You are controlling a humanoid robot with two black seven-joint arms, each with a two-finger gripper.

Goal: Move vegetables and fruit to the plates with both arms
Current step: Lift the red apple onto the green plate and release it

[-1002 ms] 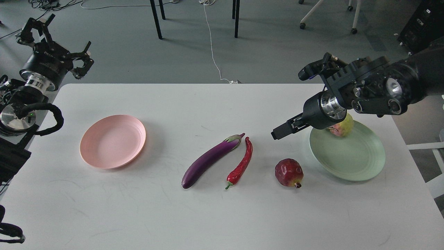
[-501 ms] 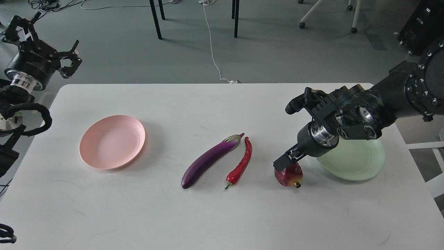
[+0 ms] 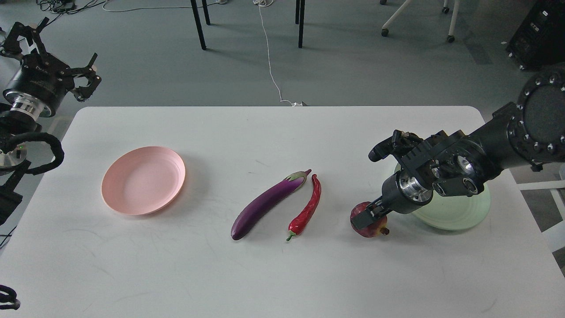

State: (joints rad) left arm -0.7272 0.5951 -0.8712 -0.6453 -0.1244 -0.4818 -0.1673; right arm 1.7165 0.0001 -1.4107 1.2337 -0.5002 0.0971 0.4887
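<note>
The dark red pomegranate-like fruit point(image 3: 367, 229) rests on the white table point(image 3: 282, 274), just left of the mint green plate point(image 3: 459, 217). My right gripper point(image 3: 370, 215) is down on top of this fruit and its dark fingers touch it, but I cannot tell them apart. The yellow-green fruit is hidden behind my right arm. The purple eggplant point(image 3: 265, 204) and the red chili pepper point(image 3: 307, 207) lie side by side mid-table. The pink plate point(image 3: 143, 180) is empty at the left. My left gripper point(image 3: 57, 55) is open and empty, off the table's far-left corner.
My right arm covers most of the green plate. Beyond the table's far edge are the grey floor, black table legs point(image 3: 198, 24), a white cable point(image 3: 269, 57) and chair castors point(image 3: 450, 39).
My right gripper came down and towards me from beside the green plate onto the dark red fruit, which turned slightly. The yellow-green fruit became hidden by the arm. My left gripper drew back to the left.
</note>
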